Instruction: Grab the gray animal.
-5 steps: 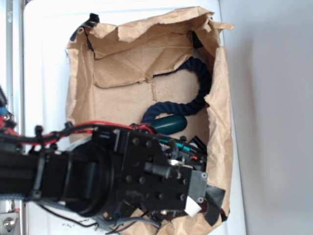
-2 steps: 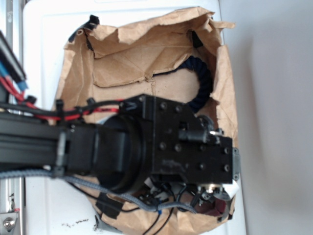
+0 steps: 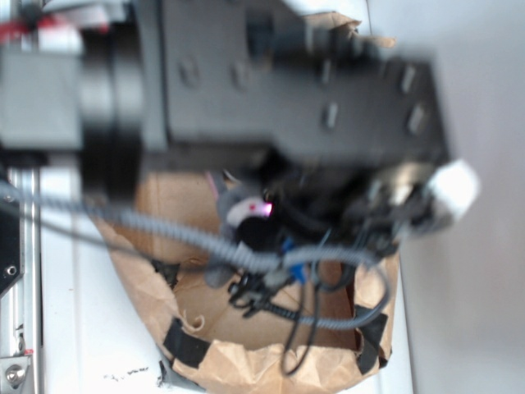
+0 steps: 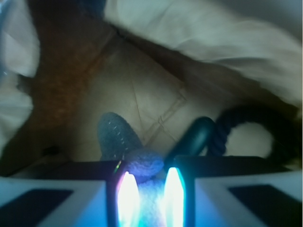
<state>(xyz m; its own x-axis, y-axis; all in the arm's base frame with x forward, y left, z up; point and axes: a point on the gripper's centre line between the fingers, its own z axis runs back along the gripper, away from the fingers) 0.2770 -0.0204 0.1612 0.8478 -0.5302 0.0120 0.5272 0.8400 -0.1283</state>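
Tool (image 4: 146,198) clamped gray animal (image 4: 124,146) between pads; lift needed steady squeeze, vertical path, clear of green toy (image 4: 191,138) at right.

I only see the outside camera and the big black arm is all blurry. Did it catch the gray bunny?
Observer: Yes. In the wrist view, the gray animal is pinched between the two fingers of the gripper.
Operator: Did it grab the green toy too?
Observer: No. The green toy lies apart on the paper bag floor, outside the fingers, with its navy rope curling away behind it.
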